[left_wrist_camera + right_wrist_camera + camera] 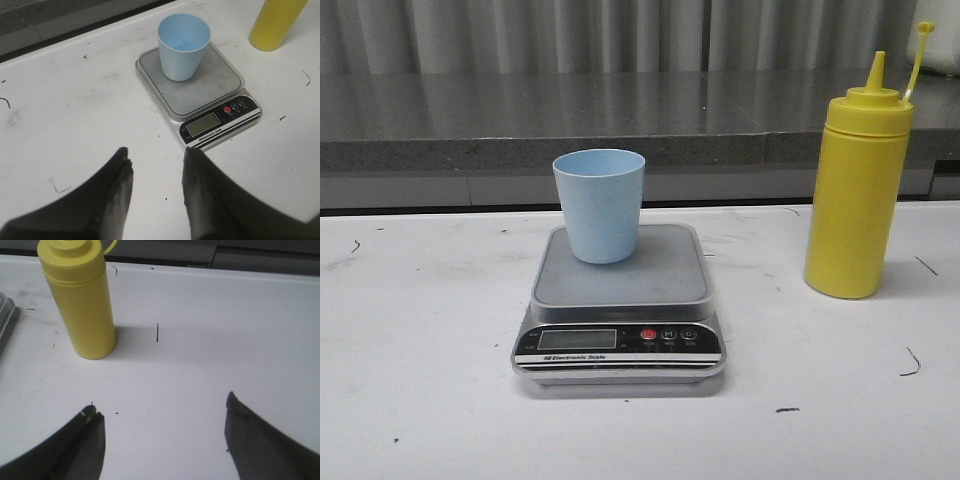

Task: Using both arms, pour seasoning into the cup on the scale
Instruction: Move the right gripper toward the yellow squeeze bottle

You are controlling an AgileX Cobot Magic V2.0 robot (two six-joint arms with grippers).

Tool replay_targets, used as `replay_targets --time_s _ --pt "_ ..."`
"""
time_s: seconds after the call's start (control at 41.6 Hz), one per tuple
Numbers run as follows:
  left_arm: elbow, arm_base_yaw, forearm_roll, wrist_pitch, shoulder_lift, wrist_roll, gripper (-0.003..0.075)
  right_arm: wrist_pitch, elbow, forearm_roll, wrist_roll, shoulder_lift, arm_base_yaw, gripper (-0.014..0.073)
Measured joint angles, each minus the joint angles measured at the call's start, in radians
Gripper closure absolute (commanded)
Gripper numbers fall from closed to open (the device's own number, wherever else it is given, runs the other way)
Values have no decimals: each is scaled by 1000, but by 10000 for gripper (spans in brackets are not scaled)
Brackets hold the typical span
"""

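The pale blue cup stands upright on the back of the silver-grey scale at the table's middle. The tall yellow seasoning bottle stands upright to the right of the scale, its cap hanging off the nozzle. No arm shows in the front view. In the left wrist view my left gripper is open and empty over bare table, short of the scale and cup. In the right wrist view my right gripper is wide open and empty, apart from the bottle.
A white table with small dark marks carries everything. A grey stone ledge runs along the back edge, with a grey curtain behind it. The scale's corner shows beside the bottle in the right wrist view.
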Motion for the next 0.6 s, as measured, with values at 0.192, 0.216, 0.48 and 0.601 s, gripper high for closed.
replay_targets --time_s 0.192,0.216,0.48,0.601 --pt "67 0 0 0 -130 -4 478 0 0 0 0 0 0 66" --pt "69 0 0 0 -137 -4 478 0 0 0 0 0 0 66" --pt "74 0 0 0 -147 -4 478 0 0 0 0 0 0 66" --pt "74 0 0 0 -147 -4 479 0 0 0 0 0 0 66"
